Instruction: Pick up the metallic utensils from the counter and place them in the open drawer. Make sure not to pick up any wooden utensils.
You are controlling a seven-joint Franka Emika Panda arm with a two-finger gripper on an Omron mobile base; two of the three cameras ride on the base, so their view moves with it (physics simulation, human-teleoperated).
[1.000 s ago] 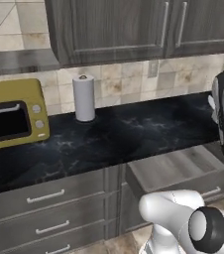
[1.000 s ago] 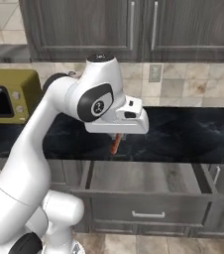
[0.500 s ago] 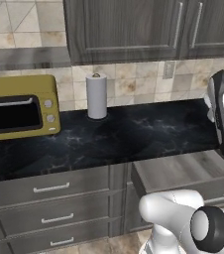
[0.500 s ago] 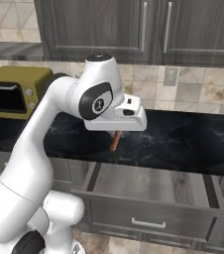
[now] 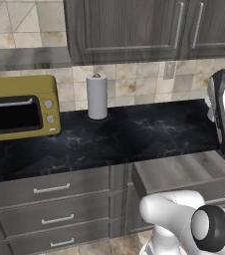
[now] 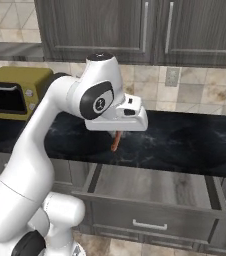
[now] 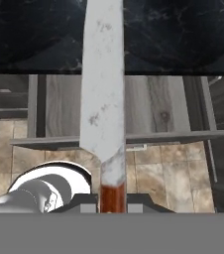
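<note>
Beige and tan wall tiles run across the middle of both base views, with a grey outlet plate at right of centre. Dark grey wall cabinets with slim metal handles span the upper frame. At left sits an olive-yellow toaster oven with a dark glass door, and just right of it a white paper towel roll stands upright. Grey base drawers fill the lower left. The floor is brownish stone tile. Lighting is even and soft.
</note>
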